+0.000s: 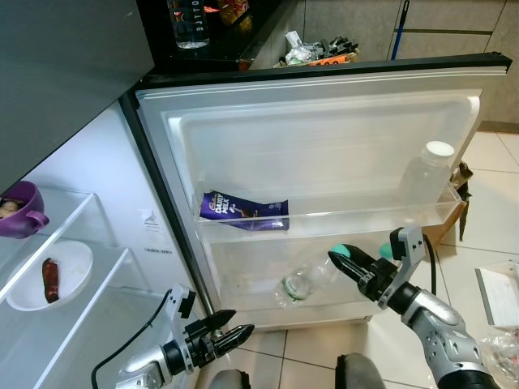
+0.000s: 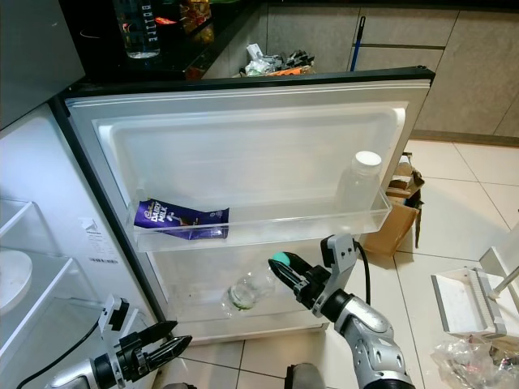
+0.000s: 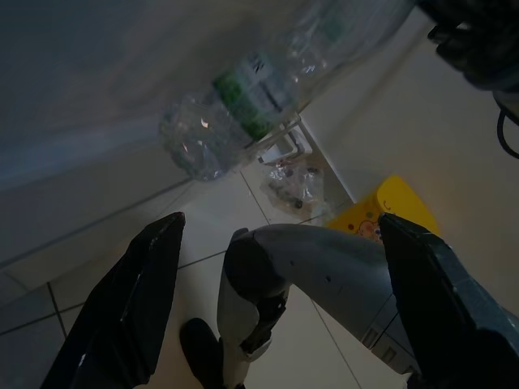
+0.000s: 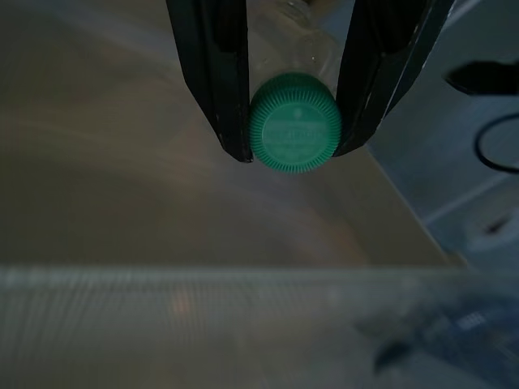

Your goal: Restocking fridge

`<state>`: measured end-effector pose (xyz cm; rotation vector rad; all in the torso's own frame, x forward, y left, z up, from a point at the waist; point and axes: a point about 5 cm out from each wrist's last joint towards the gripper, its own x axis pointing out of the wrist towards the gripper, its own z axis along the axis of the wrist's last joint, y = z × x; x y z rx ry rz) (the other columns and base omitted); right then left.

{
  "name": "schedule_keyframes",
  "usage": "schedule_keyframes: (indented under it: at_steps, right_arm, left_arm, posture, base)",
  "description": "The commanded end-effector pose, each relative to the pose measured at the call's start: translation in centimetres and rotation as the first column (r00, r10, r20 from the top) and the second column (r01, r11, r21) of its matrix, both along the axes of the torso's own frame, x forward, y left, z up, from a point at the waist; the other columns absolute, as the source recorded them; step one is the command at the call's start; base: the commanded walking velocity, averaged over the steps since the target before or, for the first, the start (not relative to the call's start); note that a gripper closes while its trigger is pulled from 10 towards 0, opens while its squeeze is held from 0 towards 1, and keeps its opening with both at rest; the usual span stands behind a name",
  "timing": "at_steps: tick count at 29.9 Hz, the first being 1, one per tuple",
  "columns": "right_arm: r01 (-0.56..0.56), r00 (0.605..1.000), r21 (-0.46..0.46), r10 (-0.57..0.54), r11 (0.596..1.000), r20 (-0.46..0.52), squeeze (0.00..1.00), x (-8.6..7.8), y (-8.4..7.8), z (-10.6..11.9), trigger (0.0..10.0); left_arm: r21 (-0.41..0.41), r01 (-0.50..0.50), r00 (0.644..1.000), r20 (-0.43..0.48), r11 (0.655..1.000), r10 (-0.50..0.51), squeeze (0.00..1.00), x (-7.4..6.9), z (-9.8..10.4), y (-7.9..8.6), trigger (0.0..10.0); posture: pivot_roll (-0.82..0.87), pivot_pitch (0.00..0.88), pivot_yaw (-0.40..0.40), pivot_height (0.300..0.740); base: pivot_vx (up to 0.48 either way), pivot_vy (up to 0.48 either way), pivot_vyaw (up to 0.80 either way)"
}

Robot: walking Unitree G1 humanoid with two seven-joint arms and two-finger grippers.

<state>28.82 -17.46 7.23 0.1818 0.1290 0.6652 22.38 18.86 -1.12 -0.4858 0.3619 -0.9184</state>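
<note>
A clear plastic bottle [image 1: 302, 280] with a green cap [image 4: 294, 122] is held tilted in front of the lower shelf of the open fridge door [image 1: 324, 130]. My right gripper [image 1: 342, 261] is shut on the bottle's cap end, one black finger [image 4: 219, 73] pressing each side of the cap. Low by the door's bottom corner, near the floor, my left gripper [image 1: 231, 328] stands open and holds nothing. In the left wrist view the bottle [image 3: 243, 105] shows above the spread fingers [image 3: 122, 316].
The upper door shelf [image 1: 365, 220] holds a purple chocolate pack [image 1: 243, 211] and a white-lidded jar [image 1: 430, 170]. Inside the fridge at left are a purple cup [image 1: 20, 209] and a plate [image 1: 69, 267] with a sausage. A cardboard box [image 2: 393, 227] stands behind the door.
</note>
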Motion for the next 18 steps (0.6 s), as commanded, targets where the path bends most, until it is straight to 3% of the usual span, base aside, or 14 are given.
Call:
schedule_keyframes:
  at_steps: [1,11,14,18]
  right_arm:
    - [0.017,1.000,-0.057,-0.016,0.998,0.018,0.00,0.4,0.2,-0.1,10.0]
    - [0.109,0.993,-0.268,-0.095,0.957,0.064,0.00,1.0,-0.1,-0.9,10.0]
    - [0.178,0.983,-0.224,-0.162,0.958,0.086,0.00,1.7,-0.4,-0.5,10.0]
    - [0.185,0.981,-0.200,-0.170,0.962,0.091,0.00,1.9,-0.4,-0.2,10.0]
  left_arm:
    - [0.000,0.003,1.000,0.024,1.000,-0.003,0.00,0.4,0.4,0.2,10.0]
    - [-0.012,0.039,0.997,0.068,0.999,-0.038,0.00,1.0,1.1,-0.2,10.0]
    - [-0.014,0.047,0.996,0.073,0.999,-0.046,0.00,1.0,1.2,-0.2,10.0]
    - [-0.014,0.054,0.996,0.072,0.998,-0.053,0.00,1.0,1.2,-0.2,10.0]
  posture:
    - [-0.06,0.003,-0.002,0.587]
    - [-0.06,0.004,0.000,0.587]
    - [-0.06,0.005,0.001,0.587]
    - [-0.06,0.006,0.000,0.587]
  base:
    - [0.000,0.000,0.00]
    - [0.000,0.000,0.00]
    - [0.000,0.000,0.00]
    - [0.000,0.000,0.00]
